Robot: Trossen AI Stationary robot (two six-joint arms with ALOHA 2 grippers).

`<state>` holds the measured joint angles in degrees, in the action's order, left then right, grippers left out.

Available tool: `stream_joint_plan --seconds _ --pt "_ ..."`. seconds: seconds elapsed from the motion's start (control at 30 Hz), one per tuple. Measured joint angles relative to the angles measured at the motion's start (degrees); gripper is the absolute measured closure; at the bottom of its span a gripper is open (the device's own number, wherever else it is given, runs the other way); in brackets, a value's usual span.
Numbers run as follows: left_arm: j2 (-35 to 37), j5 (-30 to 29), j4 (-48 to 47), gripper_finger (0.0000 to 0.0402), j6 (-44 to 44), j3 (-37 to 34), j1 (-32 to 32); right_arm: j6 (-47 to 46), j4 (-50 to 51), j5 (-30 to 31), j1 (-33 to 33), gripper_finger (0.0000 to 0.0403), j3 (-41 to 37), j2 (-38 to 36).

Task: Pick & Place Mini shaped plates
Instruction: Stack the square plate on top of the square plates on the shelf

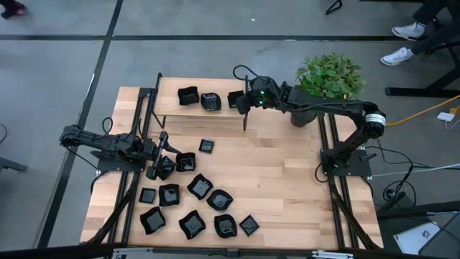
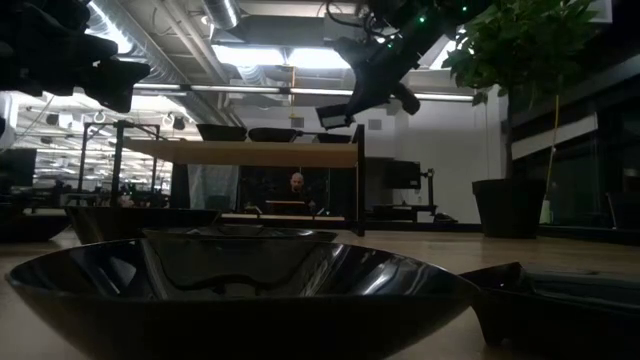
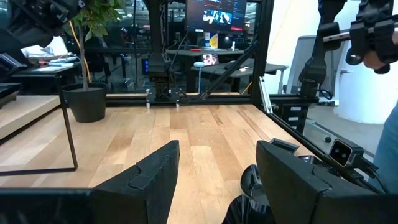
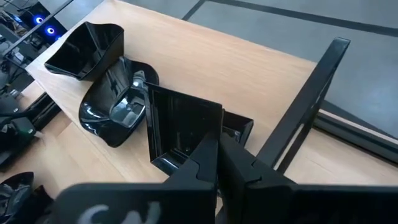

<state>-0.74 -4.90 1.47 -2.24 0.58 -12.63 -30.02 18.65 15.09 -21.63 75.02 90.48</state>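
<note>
Glossy black mini shaped plates [image 1: 199,187], pale wood table [image 1: 280,173], green plant [image 1: 330,75]

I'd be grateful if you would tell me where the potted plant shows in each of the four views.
High view: potted plant at the table's far right corner, beside the right arm.
Low view: right side, dark pot on the tabletop, leaves above.
Left wrist view: upper left, on the table.
Right wrist view: not in it.
Shared landmark: the raised wooden shelf, beside the plant.

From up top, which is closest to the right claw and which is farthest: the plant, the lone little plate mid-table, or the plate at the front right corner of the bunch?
From the right claw:
1. Lone little plate, mid-table.
2. Plant, back right; nearly tied with the plate.
3. Front corner plate, plainly farthest.
</note>
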Motion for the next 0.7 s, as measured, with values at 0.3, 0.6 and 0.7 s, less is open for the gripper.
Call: stream_joint_plan --seconds 0.3,0.6,0.7 --pt "0.0 0.0 0.0 0.0194 0.0 0.0 0.0 -2.5 -1.5 -4.3 -0.7 0.0399 0.0 3.3" --pt "0.0 0.0 0.0 0.0194 0.0 0.0 0.0 -1.8 -2.8 -3.7 -0.7 0.0399 0.0 2.8" --pt "0.0 0.0 0.0 0.0194 0.0 0.0 0.0 -2.1 -3.0 -2.8 -0.7 0.0399 0.0 2.8"
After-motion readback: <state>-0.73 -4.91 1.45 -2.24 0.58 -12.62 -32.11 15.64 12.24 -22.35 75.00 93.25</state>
